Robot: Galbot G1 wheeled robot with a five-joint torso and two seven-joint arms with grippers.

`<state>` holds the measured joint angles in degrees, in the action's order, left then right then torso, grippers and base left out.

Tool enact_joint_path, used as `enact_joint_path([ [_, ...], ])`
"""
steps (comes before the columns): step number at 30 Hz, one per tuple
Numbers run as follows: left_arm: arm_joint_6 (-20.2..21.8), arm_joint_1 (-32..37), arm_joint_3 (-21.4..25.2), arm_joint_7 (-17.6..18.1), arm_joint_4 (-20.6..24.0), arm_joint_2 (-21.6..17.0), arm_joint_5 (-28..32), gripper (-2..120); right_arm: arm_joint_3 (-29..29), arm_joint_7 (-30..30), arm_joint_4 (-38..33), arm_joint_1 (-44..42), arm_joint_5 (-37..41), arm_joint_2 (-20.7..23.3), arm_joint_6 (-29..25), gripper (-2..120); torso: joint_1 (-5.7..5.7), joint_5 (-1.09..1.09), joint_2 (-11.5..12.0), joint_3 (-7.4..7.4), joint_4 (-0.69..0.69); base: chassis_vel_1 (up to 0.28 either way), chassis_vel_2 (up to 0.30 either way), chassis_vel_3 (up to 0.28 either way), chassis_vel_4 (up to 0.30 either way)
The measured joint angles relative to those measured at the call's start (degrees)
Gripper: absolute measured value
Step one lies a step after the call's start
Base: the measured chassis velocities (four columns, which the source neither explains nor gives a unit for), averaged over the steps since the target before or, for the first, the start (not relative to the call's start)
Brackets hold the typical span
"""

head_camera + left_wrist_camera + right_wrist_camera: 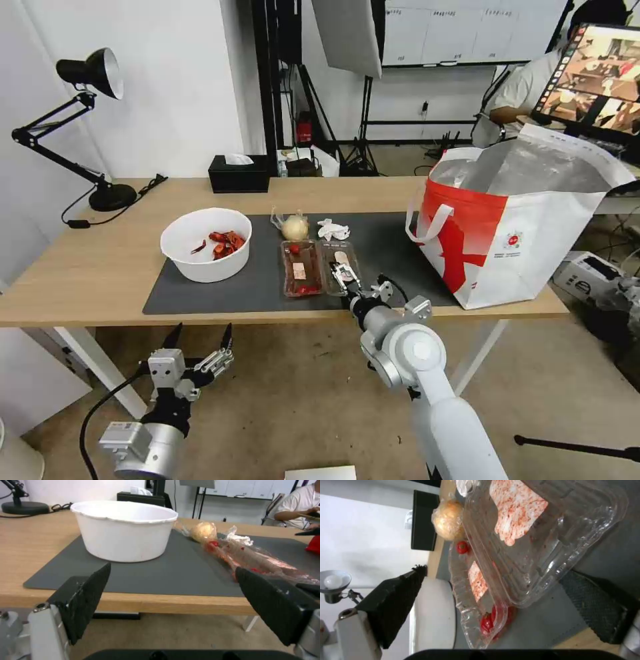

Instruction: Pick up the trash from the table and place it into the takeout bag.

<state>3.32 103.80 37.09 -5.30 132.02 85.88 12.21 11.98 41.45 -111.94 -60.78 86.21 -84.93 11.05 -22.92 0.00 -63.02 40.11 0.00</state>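
The right pincer [345, 277], spread, straddles the near edge of the tray [320, 268]; the left pincer [200, 337] is held spread just in front of the bench [100, 267].

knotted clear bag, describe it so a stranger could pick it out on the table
On the dark grey mat, look just behind the clear hinged tray. The knotted clear bag holds one round beige lump, unlike the flat crumpled white tissue beside it.

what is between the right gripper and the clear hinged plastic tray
Nothing visible. The right gripper is open at the near edge of the clear hinged plastic tray, one finger under its raised half, the other off to the side.
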Motion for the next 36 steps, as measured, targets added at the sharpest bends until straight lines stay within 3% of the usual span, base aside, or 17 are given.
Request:
enact_joint_path([
  [15, -0.94, 0.03, -0.13, 0.00, -0.34, -0.08, 0.09, 100, -0.53, -7.93, -0.55, -0.67, -7.38, 1.01, -0.34, 100, 0.00, 0.00, 0.00, 0.00, 0.00, 0.000, 0.000, 0.000, 0.000],
  [27, -1.37, 0.54, -0.12, 0.00, 0.16, 0.06, 0.12, 100, -2.14, -18.66, -2.70, -1.65, -20.62, 3.47, 0.00, 100, 0.00, 0.00, 0.00, 0.00, 0.00, 0.000, 0.000, 0.000, 0.000],
  [36, -1.50, 0.72, 0.13, 0.10, 0.34, 0.13, 0.07, 100, -3.97, -23.07, -2.23, -0.54, -21.11, 3.43, 0.60, 100, 0.00, -0.01, 0.00, -0.01, -0.01, 0.000, 0.000, 0.000, 0.000],
])
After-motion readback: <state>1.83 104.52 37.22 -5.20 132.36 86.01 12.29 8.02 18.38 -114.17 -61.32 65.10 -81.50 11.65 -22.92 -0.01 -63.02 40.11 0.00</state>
